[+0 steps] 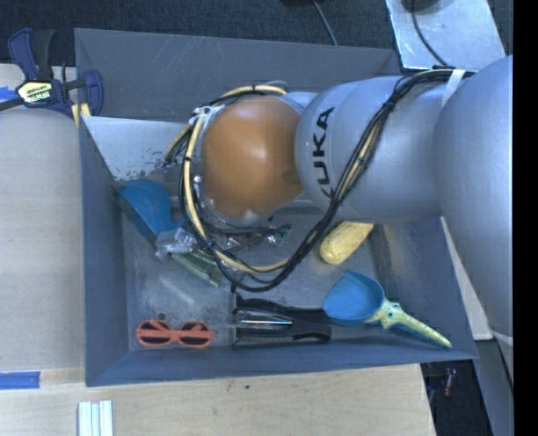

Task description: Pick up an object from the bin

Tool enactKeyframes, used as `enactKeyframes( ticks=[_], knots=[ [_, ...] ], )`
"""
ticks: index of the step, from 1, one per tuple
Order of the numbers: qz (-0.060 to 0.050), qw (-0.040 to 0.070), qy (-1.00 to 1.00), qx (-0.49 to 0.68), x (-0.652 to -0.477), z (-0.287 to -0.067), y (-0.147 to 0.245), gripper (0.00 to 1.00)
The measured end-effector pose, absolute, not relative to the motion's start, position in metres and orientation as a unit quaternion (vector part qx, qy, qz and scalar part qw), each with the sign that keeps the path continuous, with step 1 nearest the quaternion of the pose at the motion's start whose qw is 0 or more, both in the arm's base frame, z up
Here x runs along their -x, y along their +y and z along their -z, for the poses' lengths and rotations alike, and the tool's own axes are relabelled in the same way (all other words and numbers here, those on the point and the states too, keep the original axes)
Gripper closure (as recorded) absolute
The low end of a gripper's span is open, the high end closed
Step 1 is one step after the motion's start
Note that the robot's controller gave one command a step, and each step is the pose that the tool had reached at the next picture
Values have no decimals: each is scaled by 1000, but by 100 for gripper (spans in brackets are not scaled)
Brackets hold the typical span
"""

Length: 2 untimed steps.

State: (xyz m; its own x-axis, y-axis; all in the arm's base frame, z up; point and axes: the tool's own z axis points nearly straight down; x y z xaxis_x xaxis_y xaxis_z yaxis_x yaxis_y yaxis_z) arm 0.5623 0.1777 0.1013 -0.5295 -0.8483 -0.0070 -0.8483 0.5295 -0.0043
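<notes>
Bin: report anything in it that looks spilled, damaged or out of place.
Only dark specks scattered on the upper-left sloped wall of the grey metal bin, like grit or scuffs. The orange glasses, black-handled tool, blue scoop and yellow lumpy piece lie loose but look whole.

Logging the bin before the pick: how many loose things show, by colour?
Blue: 2, a block at left, a scoop at right
Yellow: 1, lumpy piece
Black: 1, long tool
Orange: 1, goggle-shaped piece
Greenish: 1, partly clear piece beside the left blue one
Total: at least 6 visible
</notes>
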Motion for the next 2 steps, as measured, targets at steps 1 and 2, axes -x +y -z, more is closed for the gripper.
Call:
enactKeyframes(
  ticks=[1, 2],
  knots=[
    [2, 11, 874, 486, -566, -127, 178, 100],
    [1, 10, 875, 485, -566, -133, 178, 100]
  ],
)
